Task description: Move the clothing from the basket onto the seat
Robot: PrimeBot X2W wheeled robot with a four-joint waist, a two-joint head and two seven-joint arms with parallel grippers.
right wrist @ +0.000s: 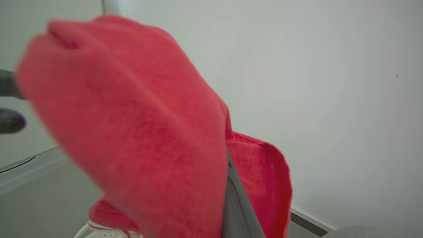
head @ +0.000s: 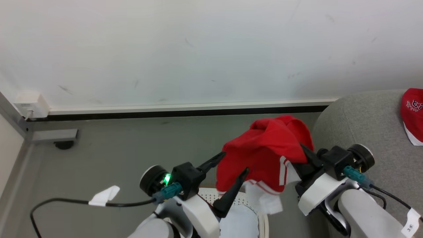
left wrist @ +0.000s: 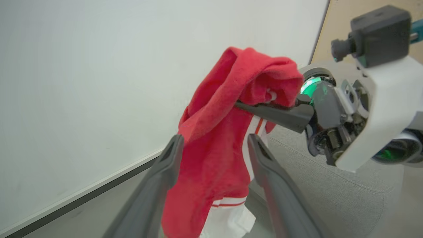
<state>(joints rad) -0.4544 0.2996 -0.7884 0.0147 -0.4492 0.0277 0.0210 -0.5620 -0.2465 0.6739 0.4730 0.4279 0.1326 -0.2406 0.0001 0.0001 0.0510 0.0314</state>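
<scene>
The clothing (head: 264, 155), a red garment with white stripes and trim, hangs in the air above the basket (head: 262, 222). It is clear of the basket's rim and just beside the rounded arm of the grey seat (head: 363, 122). The right gripper (head: 305, 153) has its fingers closed on an upper fold and carries the weight. The left gripper (head: 235, 162) is wide open, its fingers either side of the hanging cloth, gripping nothing. A second red garment (head: 413, 114) lies further along the seat. The step in hand looks like the carry from basket to seat. Next, the right arm likely needs to swing over the seat and let go, with the left fingers clear of the cloth.
</scene>
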